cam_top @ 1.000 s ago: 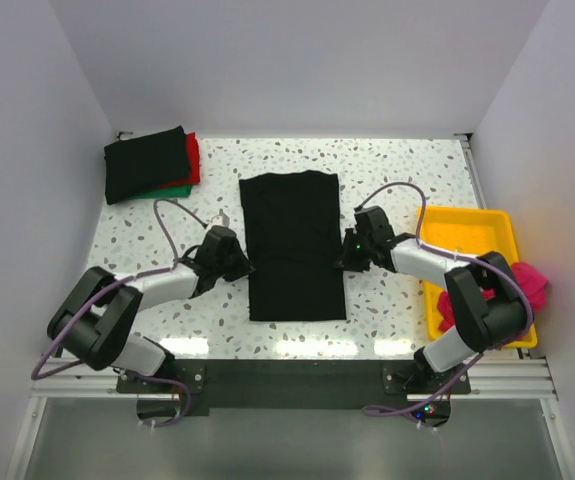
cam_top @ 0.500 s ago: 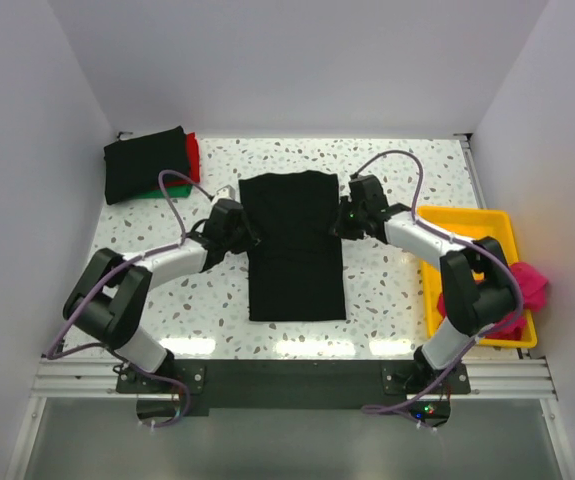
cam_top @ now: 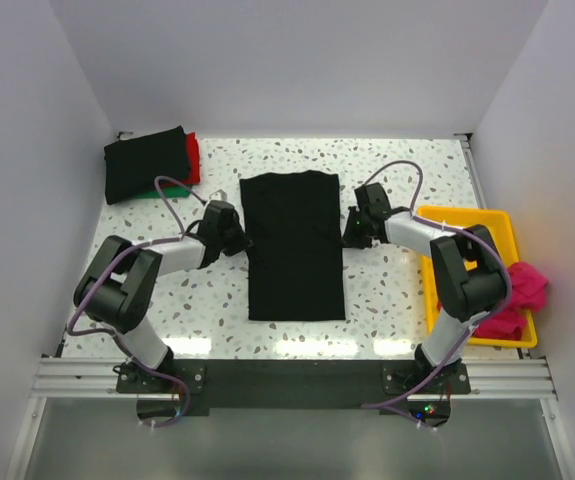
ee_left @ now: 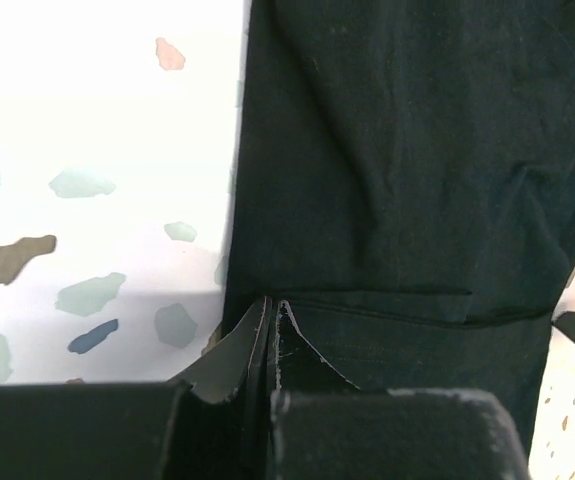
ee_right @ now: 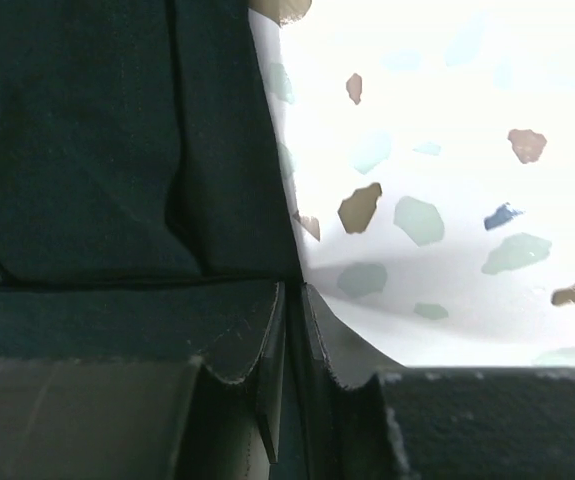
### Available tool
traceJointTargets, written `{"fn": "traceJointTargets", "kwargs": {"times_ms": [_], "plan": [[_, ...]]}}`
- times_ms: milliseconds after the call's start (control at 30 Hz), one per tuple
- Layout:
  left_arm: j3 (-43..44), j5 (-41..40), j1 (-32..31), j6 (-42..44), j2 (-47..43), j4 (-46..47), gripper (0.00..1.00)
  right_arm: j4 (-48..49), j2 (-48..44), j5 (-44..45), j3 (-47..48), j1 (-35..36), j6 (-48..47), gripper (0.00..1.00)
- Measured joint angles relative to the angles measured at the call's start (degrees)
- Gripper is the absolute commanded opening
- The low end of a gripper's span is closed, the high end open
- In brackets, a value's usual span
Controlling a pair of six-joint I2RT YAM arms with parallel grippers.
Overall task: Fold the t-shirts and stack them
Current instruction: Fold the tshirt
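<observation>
- Pale speckled worktop (cam_top: pixel 397 170).
- Black t-shirt (cam_top: pixel 294 245) lies flat between left tool (cam_top: pixel 235 240) and right tool (cam_top: pixel 350 232).
- Folded shirt pile (cam_top: pixel 147 165) beyond left tool.
- Yellow tray (cam_top: pixel 467 213) outside right tool.

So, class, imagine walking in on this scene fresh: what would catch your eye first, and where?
The soft black cloth t-shirt, folded into a long strip mid-table, stands out, with the left gripper and right gripper down at its side edges. Next, the bright yellow plastic tray on the right with crumpled magenta-pink cloth, and the folded stack of black, red and green shirts at the far left corner.
</observation>
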Motion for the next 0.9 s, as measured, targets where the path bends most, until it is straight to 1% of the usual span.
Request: {"fn": "traceJointTargets", "kwargs": {"times_ms": [100, 233, 300, 400, 567, 600, 700, 900], "plan": [[0.20, 0.09, 0.48, 0.79, -0.87, -1.05, 0.04, -2.40, -0.70, 0.79, 2.12, -0.02, -0.90, 0.21], [3.61, 0.04, 0.76, 1.07, -1.88, -4.02, 0.07, -4.22, 1.07, 0.90, 12.41, -0.02, -3.08, 0.24], [6.56, -0.20, 1.01, 0.98, -1.95, -4.87, 0.09, -3.82, 3.98, 0.44, 19.32, -0.02, -4.44, 0.25], [10.36, -0.57, 2.12, 0.48, -1.95, -5.62, 0.13, -2.01, 9.29, -1.40, 28.00, 0.02, -6.23, 0.32], [15.32, -0.61, 3.69, -0.35, -0.35, -6.99, 0.13, -3.56, 20.06, -2.16, 41.62, 0.28, -9.97, 0.36], [16.46, -0.28, 3.82, -0.33, 0.52, -7.13, 0.13, -4.28, 21.81, -1.90, 43.58, 0.31, -10.64, 0.38], [17.64, 0.81, 3.82, -0.33, 2.54, -7.50, 0.13, -6.60, 25.46, -1.18, 47.30, 0.35, -13.00, 0.41], [17.81, 2.29, 3.82, -0.55, 6.86, -9.81, 0.13, -10.05, 30.82, -0.50, 53.27, 0.35, -17.51, 0.42]]}}
